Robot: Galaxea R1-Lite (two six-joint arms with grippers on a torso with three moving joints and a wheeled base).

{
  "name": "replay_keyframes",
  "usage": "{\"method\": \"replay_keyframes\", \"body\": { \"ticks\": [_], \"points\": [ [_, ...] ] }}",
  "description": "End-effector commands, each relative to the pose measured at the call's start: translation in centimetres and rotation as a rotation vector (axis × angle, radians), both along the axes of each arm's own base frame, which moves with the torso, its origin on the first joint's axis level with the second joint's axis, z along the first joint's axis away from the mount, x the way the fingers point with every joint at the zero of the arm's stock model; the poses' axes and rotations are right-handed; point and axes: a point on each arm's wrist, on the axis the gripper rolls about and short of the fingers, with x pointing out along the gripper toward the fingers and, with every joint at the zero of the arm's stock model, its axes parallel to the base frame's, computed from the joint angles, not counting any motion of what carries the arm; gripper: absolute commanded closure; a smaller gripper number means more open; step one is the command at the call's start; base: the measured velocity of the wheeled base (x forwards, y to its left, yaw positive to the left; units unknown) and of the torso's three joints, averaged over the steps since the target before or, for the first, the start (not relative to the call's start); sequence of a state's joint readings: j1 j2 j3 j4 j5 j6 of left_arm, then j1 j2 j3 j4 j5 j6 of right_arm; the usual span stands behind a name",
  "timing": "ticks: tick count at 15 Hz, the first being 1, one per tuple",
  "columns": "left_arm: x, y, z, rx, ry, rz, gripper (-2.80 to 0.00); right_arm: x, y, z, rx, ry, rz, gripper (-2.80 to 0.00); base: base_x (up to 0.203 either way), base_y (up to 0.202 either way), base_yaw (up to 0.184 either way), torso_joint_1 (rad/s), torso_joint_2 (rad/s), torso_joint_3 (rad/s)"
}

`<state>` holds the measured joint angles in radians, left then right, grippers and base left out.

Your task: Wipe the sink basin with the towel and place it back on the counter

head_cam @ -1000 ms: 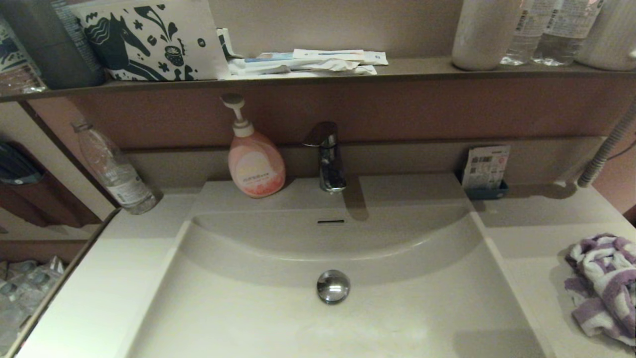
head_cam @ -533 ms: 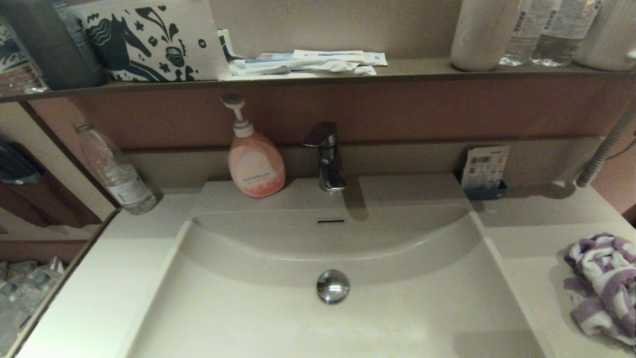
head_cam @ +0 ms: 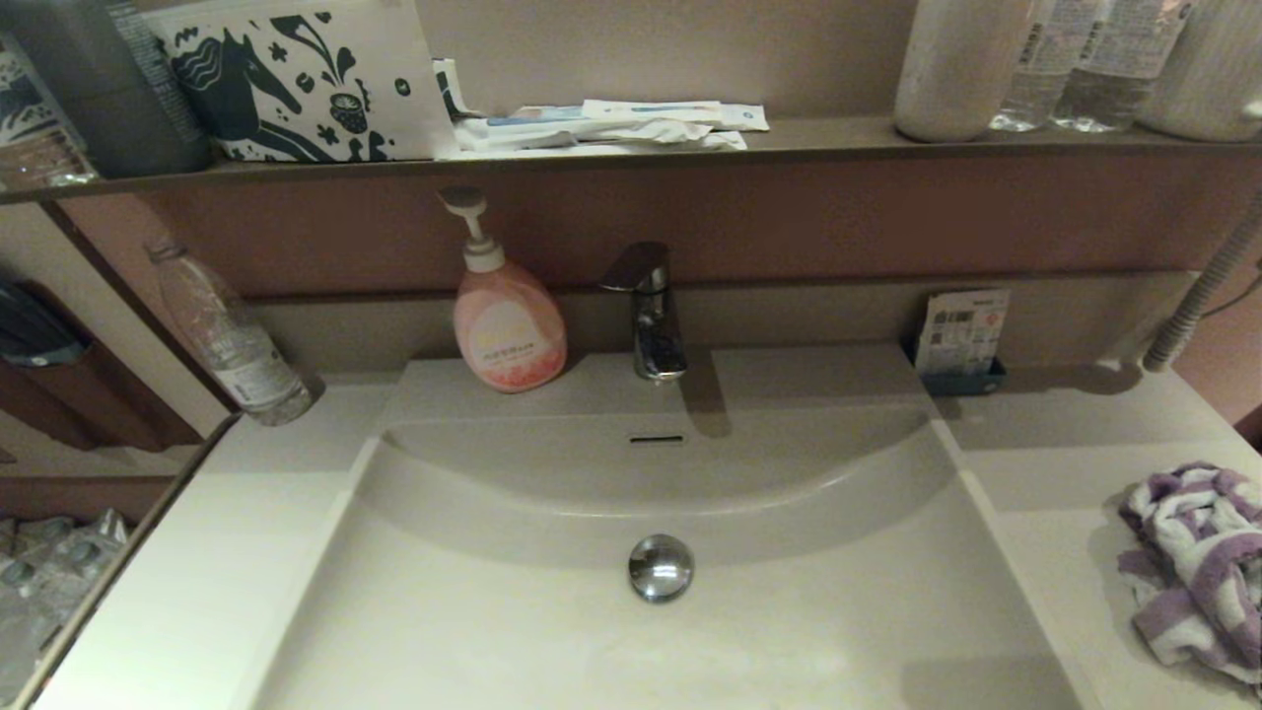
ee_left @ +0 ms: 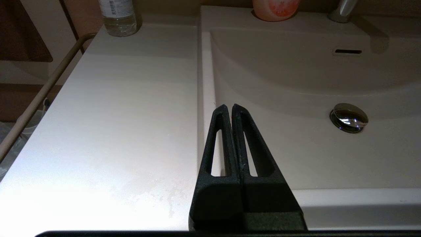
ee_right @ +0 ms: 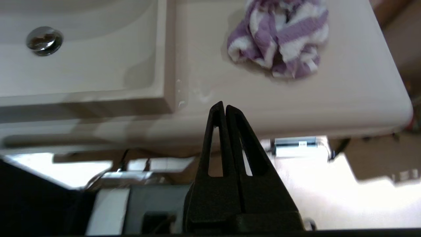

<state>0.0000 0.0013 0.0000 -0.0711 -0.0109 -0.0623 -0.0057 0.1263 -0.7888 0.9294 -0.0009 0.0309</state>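
Looking down from my head, I see neither of my arms; the towel lies bunched on the counter to the right of the sink basin, its far side cut off by the frame edge. The basin holds only its chrome drain plug, with the overflow slot on the rear wall below the faucet. A pink soap dispenser stands just left of the faucet, and a clear bottle leans at the counter's left rear corner. On the brown shelf the containers at the right are cropped at the top, so I cannot tell what they hold. From my left wrist, my left gripper has its fingers pressed together, holding nothing, above the basin's left rim; the soap dispenser and bottle are cut off at the frame edge. From my right wrist, my right gripper is likewise pressed together and empty, at the counter's front edge, apart from the towel; below the counter things are too dim and glary to make out.
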Motion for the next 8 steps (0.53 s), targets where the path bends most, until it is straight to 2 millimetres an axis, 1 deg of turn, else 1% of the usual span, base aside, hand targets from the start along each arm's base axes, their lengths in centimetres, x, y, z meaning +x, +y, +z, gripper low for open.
{"method": "replay_keyframes", "body": {
  "ticks": [1, 3, 5, 6, 8],
  "points": [
    [0.0, 0.0, 0.0, -0.001, -0.001, 0.000, 0.00, 0.6, 0.0, -2.4, -0.012, -0.069, 0.005, 0.00, 0.000, 0.000, 0.000, 0.000, 0.00, 0.000],
    [0.0, 0.0, 0.0, -0.001, -0.001, 0.000, 0.00, 3.2, -0.1, -4.0, -0.025, -0.148, -0.006, 0.00, 0.000, 0.000, 0.000, 0.000, 0.00, 0.000],
    [0.0, 0.0, 0.0, -0.001, -0.001, 0.000, 0.00, 5.6, -0.1, -6.3, -0.039, -0.188, -0.015, 0.00, 0.000, 0.000, 0.000, 0.000, 0.00, 0.000],
    [0.0, 0.0, 0.0, -0.001, -0.001, -0.001, 0.00, 6.5, -0.1, -7.3, -0.047, -0.212, -0.017, 0.00, 0.000, 0.000, 0.000, 0.000, 0.00, 0.000],
    [0.0, 0.0, 0.0, -0.001, -0.001, 0.000, 0.00, 7.6, -0.1, -8.7, -0.058, -0.250, -0.019, 0.00, 0.000, 0.000, 0.000, 0.000, 0.00, 0.000]
  ]
}}
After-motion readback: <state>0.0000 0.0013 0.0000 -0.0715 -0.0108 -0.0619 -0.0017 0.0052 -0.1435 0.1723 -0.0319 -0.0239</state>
